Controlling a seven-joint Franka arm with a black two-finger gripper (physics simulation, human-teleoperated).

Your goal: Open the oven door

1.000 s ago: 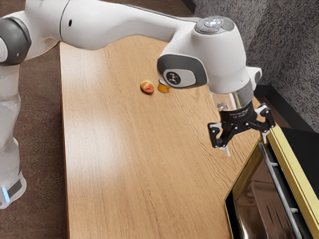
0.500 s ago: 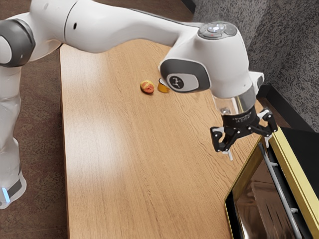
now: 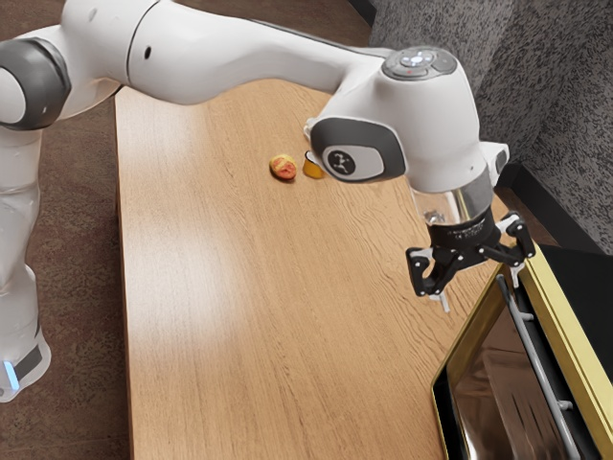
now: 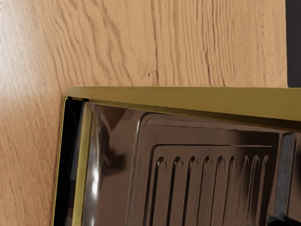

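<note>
The gripper (image 3: 482,289) is open, its fingers spread near one end of the handle (image 3: 536,362). The oven door (image 3: 493,393) is beside it, the fruit (image 3: 283,168) well apart.

We had room above the desk (image 3: 278,316) between the fruit (image 3: 283,168) and the oven (image 3: 586,287). There, the gold rim (image 3: 556,299) and the handle (image 3: 538,364) blocked us, with two mounts (image 3: 565,405) interrupting the handle's narrow gap.
</note>
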